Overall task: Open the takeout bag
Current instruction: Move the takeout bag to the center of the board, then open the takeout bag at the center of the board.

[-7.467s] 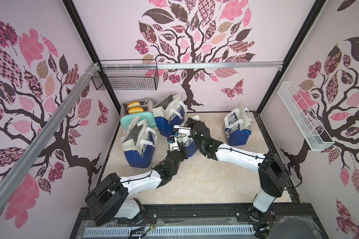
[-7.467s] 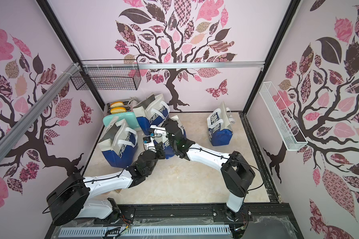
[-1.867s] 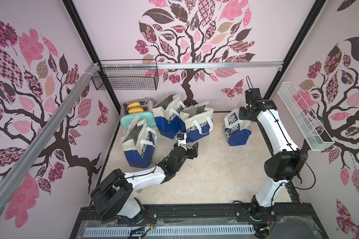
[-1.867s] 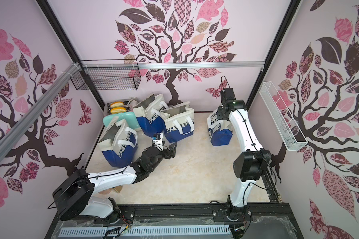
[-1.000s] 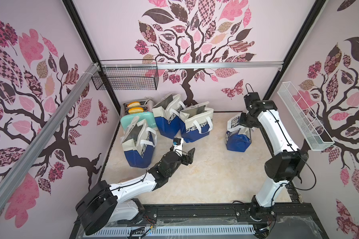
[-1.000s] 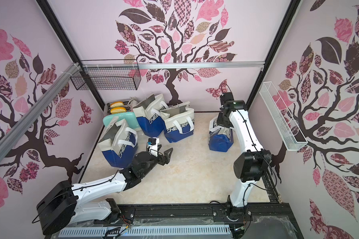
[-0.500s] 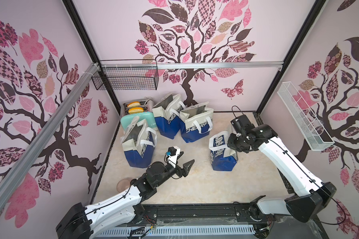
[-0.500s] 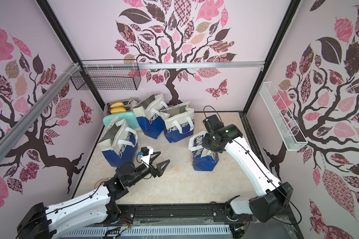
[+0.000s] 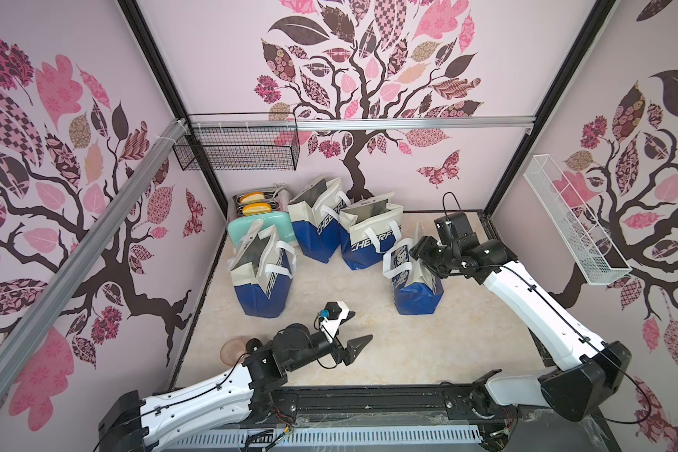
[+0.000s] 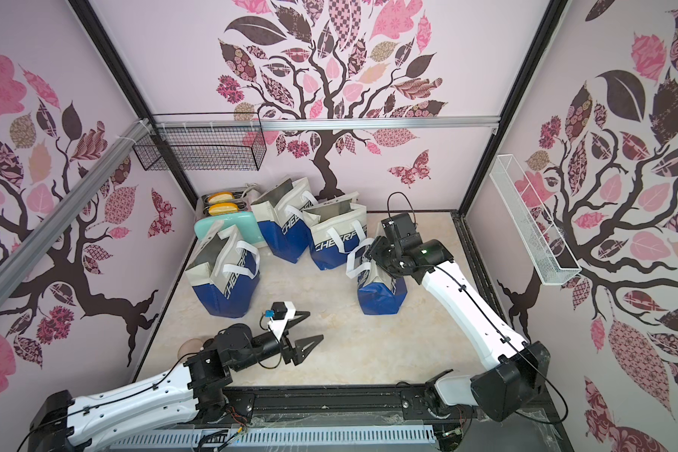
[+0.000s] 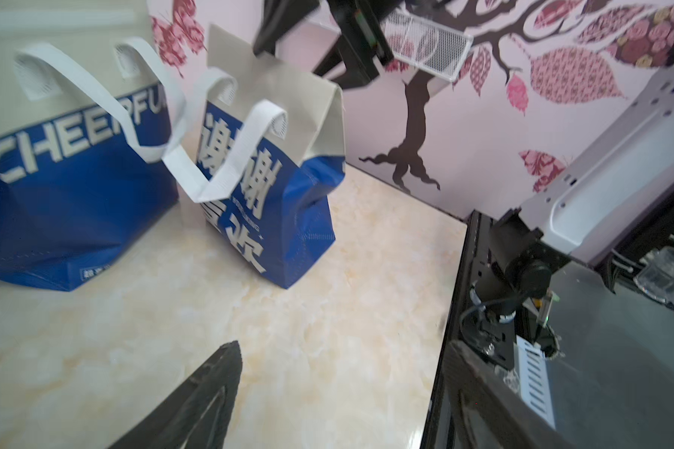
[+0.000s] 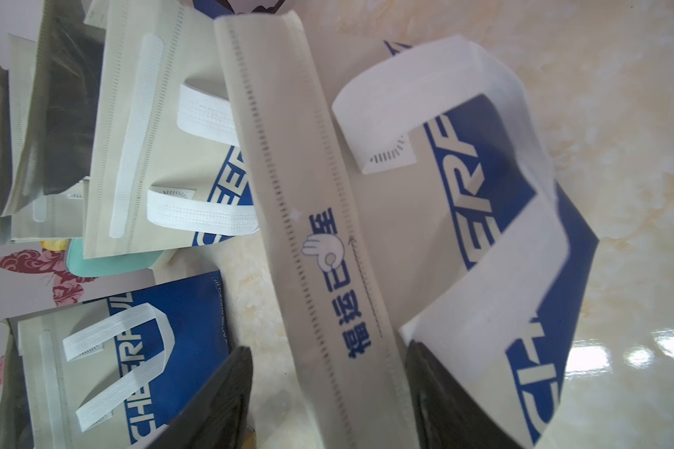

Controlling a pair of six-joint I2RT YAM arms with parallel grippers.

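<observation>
Jaws apart, right gripper (image 12: 327, 348) astride takeout bag (image 9: 417, 291)

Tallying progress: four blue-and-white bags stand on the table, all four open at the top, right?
Not all four. The bag at the right tool has its top folded shut, as the right wrist view shows; the other three are open.

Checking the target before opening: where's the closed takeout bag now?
In both top views the closed takeout bag stands right of centre on the table, beside the rightmost open bag, with the right gripper at its folded top.
</observation>
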